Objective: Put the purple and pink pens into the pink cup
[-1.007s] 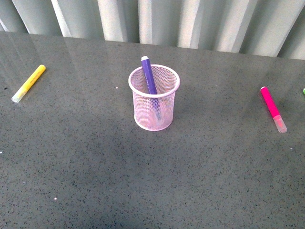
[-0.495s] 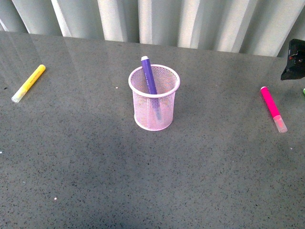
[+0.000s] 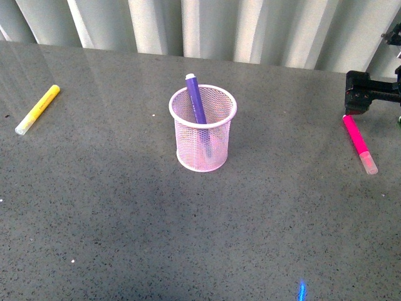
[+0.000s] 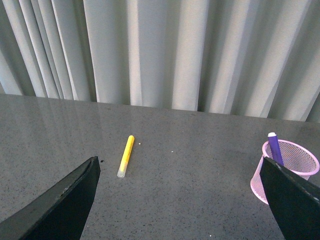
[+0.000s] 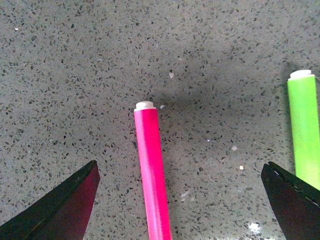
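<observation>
Two black fingers [image 5: 65, 210] of the right gripper [image 5: 180, 172] stood wide apart and empty, hanging low over the far end of the magenta-pink marker [image 5: 152, 190]. That marker lay flat on the speckled grey stone table [image 3: 125, 219] at the right, its pale cap toward the near edge. The barrel ran between the open jaws but sat off-centre, so the grasp would likely go best if the gripper first centred itself and shifted nearer along the barrel toward its middle before descending and closing across it. A bright green marker [image 5: 305, 130] lay just beside it on the right, close to one finger, and a careless descent could nudge it. Well apart to the left stood the light pink wire-mesh cup [image 3: 202, 135], with the dark purple marker [image 3: 195, 100] already leaning inside; the second marker would need tilting upright to clear the rim. The left gripper [image 4: 180, 170] was also spread open and empty.
</observation>
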